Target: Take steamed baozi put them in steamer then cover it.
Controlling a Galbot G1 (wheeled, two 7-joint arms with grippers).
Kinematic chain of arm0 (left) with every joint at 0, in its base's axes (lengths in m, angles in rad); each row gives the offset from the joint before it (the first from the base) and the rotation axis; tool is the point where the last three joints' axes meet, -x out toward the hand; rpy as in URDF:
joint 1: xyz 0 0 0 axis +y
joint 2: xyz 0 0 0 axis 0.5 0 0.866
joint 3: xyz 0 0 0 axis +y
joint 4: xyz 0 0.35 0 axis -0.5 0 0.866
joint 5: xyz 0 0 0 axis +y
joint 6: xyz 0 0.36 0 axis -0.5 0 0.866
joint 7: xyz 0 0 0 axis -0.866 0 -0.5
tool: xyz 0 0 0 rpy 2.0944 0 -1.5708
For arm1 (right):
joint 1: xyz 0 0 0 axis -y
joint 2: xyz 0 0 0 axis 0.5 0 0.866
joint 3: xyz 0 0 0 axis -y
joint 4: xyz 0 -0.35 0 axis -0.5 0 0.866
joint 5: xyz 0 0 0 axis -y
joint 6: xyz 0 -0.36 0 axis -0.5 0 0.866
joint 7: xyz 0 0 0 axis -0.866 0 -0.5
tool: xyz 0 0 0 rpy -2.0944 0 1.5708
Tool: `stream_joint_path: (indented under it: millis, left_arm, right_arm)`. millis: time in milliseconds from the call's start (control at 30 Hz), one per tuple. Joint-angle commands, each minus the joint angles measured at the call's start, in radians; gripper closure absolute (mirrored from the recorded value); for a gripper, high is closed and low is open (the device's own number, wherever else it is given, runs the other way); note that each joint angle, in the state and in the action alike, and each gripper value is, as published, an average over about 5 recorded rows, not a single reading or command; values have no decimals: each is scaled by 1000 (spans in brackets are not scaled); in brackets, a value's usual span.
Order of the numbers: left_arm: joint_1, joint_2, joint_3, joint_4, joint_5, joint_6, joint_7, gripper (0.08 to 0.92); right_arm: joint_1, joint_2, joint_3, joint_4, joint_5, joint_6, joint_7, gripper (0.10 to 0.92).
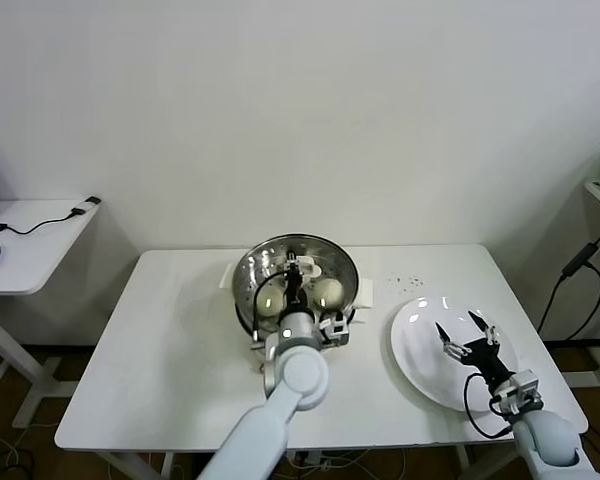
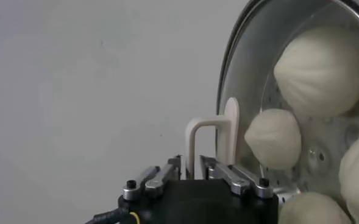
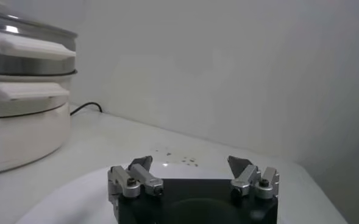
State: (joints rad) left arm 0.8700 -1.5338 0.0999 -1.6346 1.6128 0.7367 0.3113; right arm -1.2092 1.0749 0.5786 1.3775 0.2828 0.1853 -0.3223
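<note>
The steel steamer (image 1: pixel 248 300) stands mid-table on its white base, also in the right wrist view (image 3: pixel 21 91). The clear glass cover (image 1: pixel 325 262) lies over the pot. Several cream baozi (image 1: pixel 327 292) show through the glass, and up close in the left wrist view (image 2: pixel 273 139). My left gripper (image 1: pixel 295 277) is above the cover's centre, opening to let go of the cream handle (image 2: pixel 209 137); its fingers (image 2: pixel 219 172) are still on both sides of it. My right gripper (image 1: pixel 465 335) is open and empty just above the white plate (image 1: pixel 415 345).
The white plate (image 3: pixel 63 198) at the right front holds no buns. Small dark crumbs (image 1: pixel 408 281) lie on the table behind it. A side desk (image 1: pixel 30 240) stands at the far left. A cable (image 1: pixel 575 270) hangs at the right edge.
</note>
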Motion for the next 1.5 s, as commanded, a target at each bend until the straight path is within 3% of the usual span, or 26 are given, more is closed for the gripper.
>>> stream_joint_path:
  millis: [33, 533, 633, 867, 1133, 1300, 1500]
  left_arm:
    - [7, 15, 12, -46, -12, 33, 25, 658]
    - [96, 108, 31, -241, -51, 49, 38, 233]
    - [124, 129, 19, -288, -70, 48, 27, 187]
    - [215, 198, -37, -417, -183, 26, -70, 177]
    - [338, 291, -226, -541, -574, -73, -328, 177]
    - [430, 324, -437, -555, -991, -249, -507, 177]
    - [599, 256, -699, -543, -1416, -484, -501, 177]
  right_arm:
    - [3, 0, 0, -4, -3, -1, -1, 203]
    - [3, -9, 8, -4, -6, -9, 2, 203]
    - [3, -10, 7, 2, -5, -21, 11, 203]
    - [1, -7, 2, 23, -17, -41, 31, 203]
    - [-10, 9, 13, 57, 1, -44, 46, 203]
    - [-27, 18, 19, 90, 3, -45, 58, 203]
    - [-47, 32, 29, 114, -11, -44, 63, 203]
